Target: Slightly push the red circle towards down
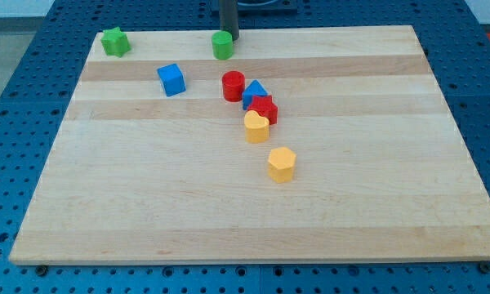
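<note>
At the view's top, my tip sits half-hidden behind the green cylinder.

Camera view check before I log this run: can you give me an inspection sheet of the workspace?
Surface: wooden board, flat, unmarked.
Job's things: red circle, upright, beside blue triangle.
Clutter: green star, green cylinder, blue cube, red block, yellow heart, yellow hexagon.
Tool: my tip at the view's top, against the green cylinder.
Cables: nothing seen.
Surroundings: blue perforated table.
</note>
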